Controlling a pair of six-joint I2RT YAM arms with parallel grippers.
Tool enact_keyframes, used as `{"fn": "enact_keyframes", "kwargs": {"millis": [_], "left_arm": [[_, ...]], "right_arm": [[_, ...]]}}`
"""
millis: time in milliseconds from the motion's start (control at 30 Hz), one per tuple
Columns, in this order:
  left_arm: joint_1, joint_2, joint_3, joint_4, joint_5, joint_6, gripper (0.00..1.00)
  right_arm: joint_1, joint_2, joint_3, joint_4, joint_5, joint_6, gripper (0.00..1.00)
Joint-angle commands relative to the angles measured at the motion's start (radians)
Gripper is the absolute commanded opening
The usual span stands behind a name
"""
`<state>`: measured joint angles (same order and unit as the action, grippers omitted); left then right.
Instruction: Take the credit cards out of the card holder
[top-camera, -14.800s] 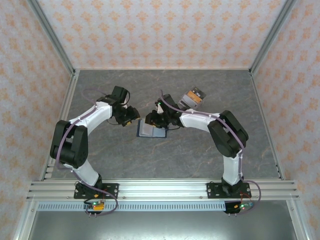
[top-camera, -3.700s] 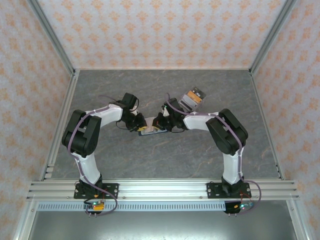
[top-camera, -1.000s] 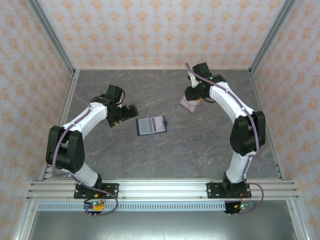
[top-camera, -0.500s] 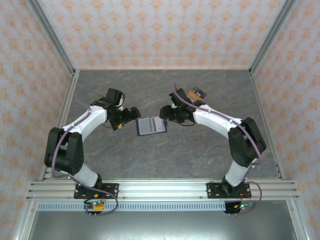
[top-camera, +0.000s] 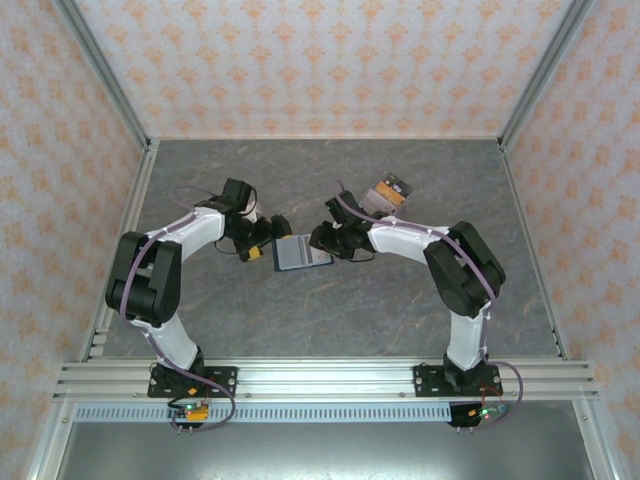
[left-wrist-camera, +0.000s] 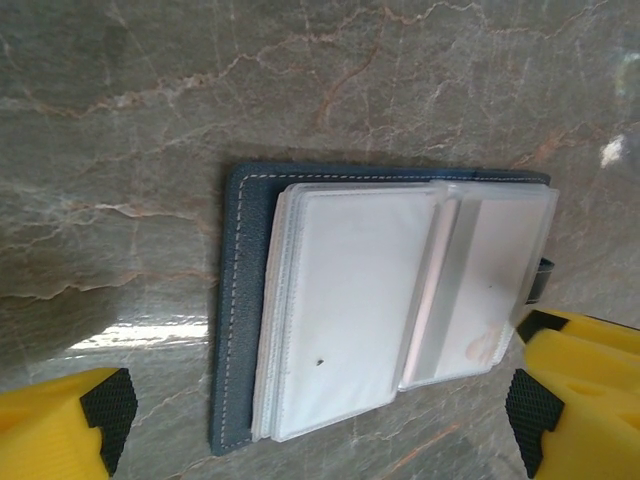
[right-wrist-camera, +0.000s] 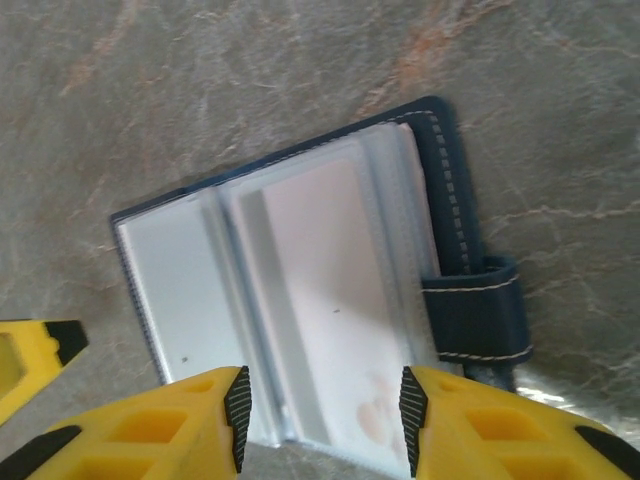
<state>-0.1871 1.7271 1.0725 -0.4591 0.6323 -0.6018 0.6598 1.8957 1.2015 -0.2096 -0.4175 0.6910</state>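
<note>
right tool (top-camera: 325, 240) and left tool (top-camera: 270, 238) have neared, gaping empty, flanking card holder (top-camera: 300, 255).

- Card holder (left-wrist-camera: 380, 310): the navy cover looked like fine-grained leather or an imitation (could not tell which), matt, with pale stitching along the edge.
- Its sleeves (left-wrist-camera: 350, 300): clear plastic, slightly frosted, smooth.
- Table (left-wrist-camera: 300, 80): stone-patterned, smooth, with a soft sheen.
- Left gripper (left-wrist-camera: 318, 405) and right gripper (right-wrist-camera: 323, 415): fingers (right-wrist-camera: 500, 430) were matt yellow plastic; black pads (right-wrist-camera: 237, 415) looked rubbery.
- Rails (top-camera: 330, 378): bare brushed metal.
</note>
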Motion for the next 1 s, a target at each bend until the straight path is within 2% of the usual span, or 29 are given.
{"fn": "enact_keyframes", "kwargs": {"millis": [0, 167, 433, 567, 667, 833, 967], "left_arm": [[0.007, 0.009, 0.018, 0.029, 0.023, -0.016, 0.98], [0.006, 0.032, 0.022, 0.046, 0.041, -0.04, 0.97], [0.004, 0.051, 0.007, 0.096, 0.076, -0.081, 0.98], [0.003, 0.058, 0.01, 0.091, 0.076, -0.068, 0.97], [0.003, 0.074, 0.021, 0.071, 0.078, -0.055, 0.98], [0.004, 0.092, 0.023, 0.063, 0.078, -0.049, 0.97], [0.003, 0.097, 0.026, 0.065, 0.092, -0.047, 0.97]], "right_arm": [[0.0, 0.018, 0.027, -0.056, 0.082, -0.016, 0.47], [0.001, 0.024, 0.023, -0.056, 0.085, -0.046, 0.51], [0.001, 0.0, -0.03, 0.05, -0.016, -0.06, 0.42], [0.003, 0.001, -0.036, 0.084, -0.087, -0.069, 0.42], [0.004, 0.004, -0.034, 0.075, -0.073, -0.069, 0.43], [0.003, 0.014, -0.04, 0.119, -0.121, -0.053, 0.42], [0.004, 0.006, -0.062, 0.217, -0.173, -0.012, 0.41]]}}
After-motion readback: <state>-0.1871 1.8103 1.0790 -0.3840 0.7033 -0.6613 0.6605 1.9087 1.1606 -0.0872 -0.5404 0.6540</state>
